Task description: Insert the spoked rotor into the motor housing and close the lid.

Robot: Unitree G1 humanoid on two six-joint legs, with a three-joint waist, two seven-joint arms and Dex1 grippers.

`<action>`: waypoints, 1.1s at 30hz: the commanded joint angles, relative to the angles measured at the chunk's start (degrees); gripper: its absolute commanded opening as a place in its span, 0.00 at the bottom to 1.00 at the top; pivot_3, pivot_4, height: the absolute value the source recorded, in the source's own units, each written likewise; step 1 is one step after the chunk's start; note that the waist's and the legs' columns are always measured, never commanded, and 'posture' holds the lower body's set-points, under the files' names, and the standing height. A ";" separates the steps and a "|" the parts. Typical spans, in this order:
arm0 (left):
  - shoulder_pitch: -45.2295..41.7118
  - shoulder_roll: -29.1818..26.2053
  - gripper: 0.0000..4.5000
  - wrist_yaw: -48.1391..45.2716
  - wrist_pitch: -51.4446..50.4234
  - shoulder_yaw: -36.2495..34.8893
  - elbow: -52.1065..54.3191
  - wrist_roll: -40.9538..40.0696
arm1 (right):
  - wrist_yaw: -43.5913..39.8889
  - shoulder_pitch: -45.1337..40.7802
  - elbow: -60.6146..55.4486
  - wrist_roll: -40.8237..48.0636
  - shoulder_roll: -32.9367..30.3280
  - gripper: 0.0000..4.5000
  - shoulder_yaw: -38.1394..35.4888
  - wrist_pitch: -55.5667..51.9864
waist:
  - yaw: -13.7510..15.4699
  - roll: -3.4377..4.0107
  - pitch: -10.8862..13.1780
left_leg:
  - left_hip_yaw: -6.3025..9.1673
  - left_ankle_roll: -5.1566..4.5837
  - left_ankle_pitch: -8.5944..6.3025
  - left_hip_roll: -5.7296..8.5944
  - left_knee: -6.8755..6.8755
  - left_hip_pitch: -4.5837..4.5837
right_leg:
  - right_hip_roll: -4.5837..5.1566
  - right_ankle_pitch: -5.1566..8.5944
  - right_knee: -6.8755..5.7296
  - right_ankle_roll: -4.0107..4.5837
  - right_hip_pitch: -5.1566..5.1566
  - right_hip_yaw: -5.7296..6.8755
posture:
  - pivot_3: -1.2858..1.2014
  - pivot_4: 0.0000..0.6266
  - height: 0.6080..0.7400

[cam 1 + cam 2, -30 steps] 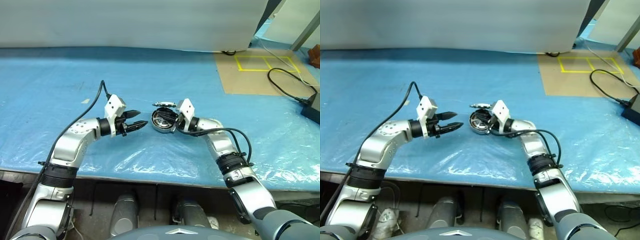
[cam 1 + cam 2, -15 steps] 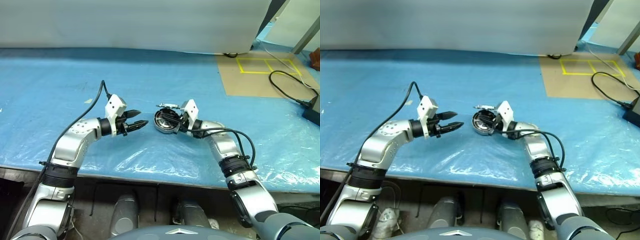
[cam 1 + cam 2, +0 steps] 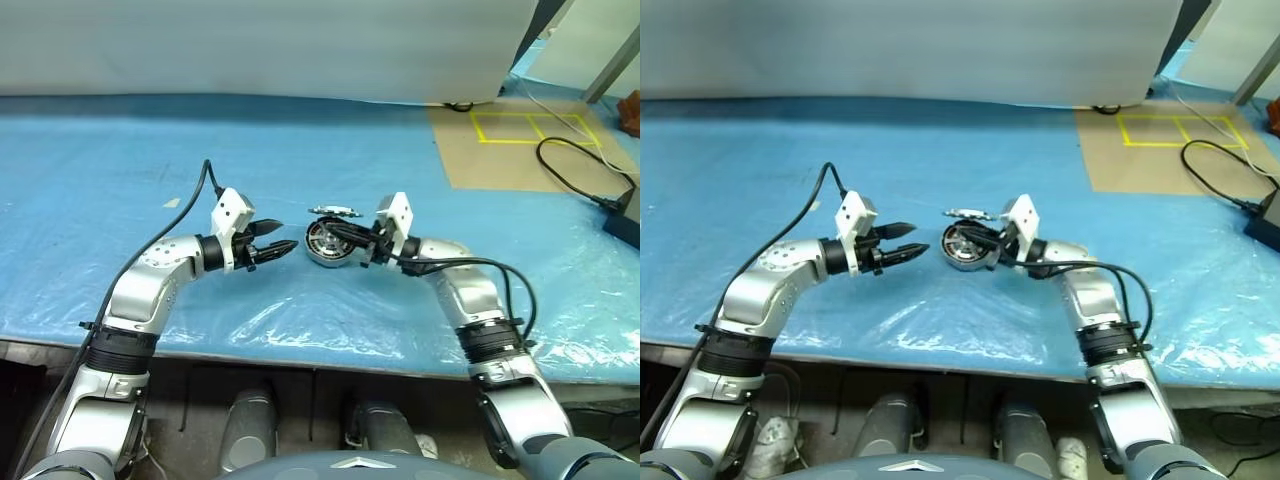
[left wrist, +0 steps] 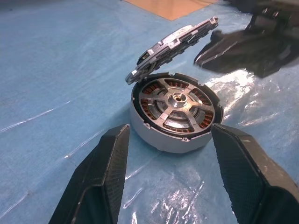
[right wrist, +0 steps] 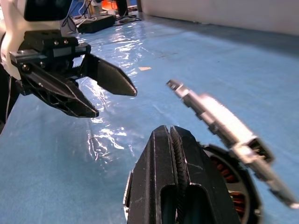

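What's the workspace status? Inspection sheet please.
Surface: table under blue plastic sheet, wrinkled and glossy near the front edge.
Job's things: motor housing on the sheet, spoked rotor seated inside over the copper windings; lid tilted up at the housing's far edge, not closed.
Clutter: small pale scrap on the sheet.
Grippers: left gripper jaws open, beside the housing, holding nothing; right gripper jaws shut, empty, over the housing.
Cables: black cable to a dark box at far right.
Surroundings: brown board with yellow tape, white wall behind.
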State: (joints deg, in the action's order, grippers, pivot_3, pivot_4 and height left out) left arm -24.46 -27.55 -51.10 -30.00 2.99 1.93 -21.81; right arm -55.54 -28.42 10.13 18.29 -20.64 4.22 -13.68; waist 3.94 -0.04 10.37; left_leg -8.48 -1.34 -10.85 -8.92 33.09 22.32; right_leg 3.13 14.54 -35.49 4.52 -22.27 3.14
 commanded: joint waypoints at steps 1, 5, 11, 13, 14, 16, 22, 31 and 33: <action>-0.58 -0.42 0.65 -0.46 0.25 -0.11 1.94 -0.60 | -2.55 0.72 -3.55 2.62 -4.59 0.01 -3.23 -2.38 | 0.09 0.00 0.00 | 0.00 0.00 0.00 0.00 0.00 0.01 | 0.00 0.00 0.01 0.00 0.00 0.00 | 0.52 0.24 1.00; -0.46 -0.21 0.65 -0.48 0.66 0.02 1.55 -0.43 | -5.28 0.46 -3.18 3.36 -10.00 0.01 -4.71 -4.10 | 0.03 0.00 0.00 | 0.00 0.00 0.00 0.01 0.00 0.02 | 0.00 0.00 0.05 0.00 0.00 0.00 | 0.52 0.24 1.00; -0.79 0.65 0.65 -0.36 1.31 0.47 0.77 -0.07 | -2.65 -6.43 3.85 1.54 -9.61 0.01 -6.59 1.23 | -0.58 0.01 0.00 | 0.00 0.00 0.00 -0.01 -0.03 -0.01 | -0.04 0.00 0.00 0.00 -0.05 -0.01 | 0.52 0.24 1.00; -1.05 0.83 0.65 -0.33 1.46 0.55 0.53 -0.02 | -2.41 -8.86 6.12 1.15 -7.97 0.01 -5.75 2.32 | -0.82 0.01 0.00 | -0.01 0.00 0.01 -0.01 -0.01 0.00 | -0.04 0.00 -0.07 0.00 -0.09 -0.02 | 0.52 0.24 1.00; -1.16 0.90 0.65 -0.29 1.48 0.61 0.50 -0.03 | -2.65 -9.85 7.23 0.88 -7.14 0.01 -5.13 2.82 | -0.86 0.01 0.00 | -0.01 0.01 0.01 -0.01 -0.01 0.01 | -0.04 0.00 -0.08 0.00 -0.10 -0.02 | 0.52 0.24 1.00; -1.35 0.92 0.65 -0.30 1.38 0.62 0.53 -0.15 | -2.95 -12.04 10.07 -0.21 -4.98 0.01 -3.64 4.25 | -0.96 0.01 0.00 | -0.01 0.00 0.01 -0.02 -0.01 0.04 | -0.04 0.00 -0.08 0.01 -0.10 -0.02 | 0.52 0.24 1.00; -1.12 -0.35 0.65 -0.70 1.41 -0.09 0.85 -0.25 | -5.17 -15.95 16.46 -3.96 -0.26 0.01 0.81 9.31 | -1.22 0.01 0.00 | 0.01 -0.02 0.02 -0.01 0.20 0.77 | -0.03 -0.01 -0.30 0.00 -0.77 0.00 | 0.52 0.24 1.00; 0.54 -2.18 0.65 -0.60 0.60 -1.05 1.77 -1.20 | -5.27 -17.00 21.27 -6.97 2.96 0.01 2.38 15.14 | -1.34 0.01 0.00 | 0.01 -0.04 0.01 -0.04 0.27 0.85 | -0.02 -0.01 -0.38 0.01 -0.87 0.01 | 0.52 0.24 1.00; 0.01 -2.16 0.65 -0.59 0.78 -0.81 1.38 -1.02 | -6.35 -15.77 20.18 -7.13 2.93 0.01 3.09 14.63 | -1.26 0.00 0.00 | 0.01 -0.04 0.01 -0.04 0.27 0.86 | -0.02 -0.01 -0.38 0.01 -0.87 0.02 | 0.52 0.24 1.00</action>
State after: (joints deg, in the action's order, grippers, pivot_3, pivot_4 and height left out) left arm -23.82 -29.29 -51.24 -29.91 2.72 1.71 -22.46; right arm -60.96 -44.97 32.51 11.03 -17.73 7.13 0.28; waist 2.68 -0.03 10.37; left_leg -8.47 -1.39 -10.84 -8.95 33.36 23.18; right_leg 3.11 14.53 -35.86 4.53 -23.13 3.16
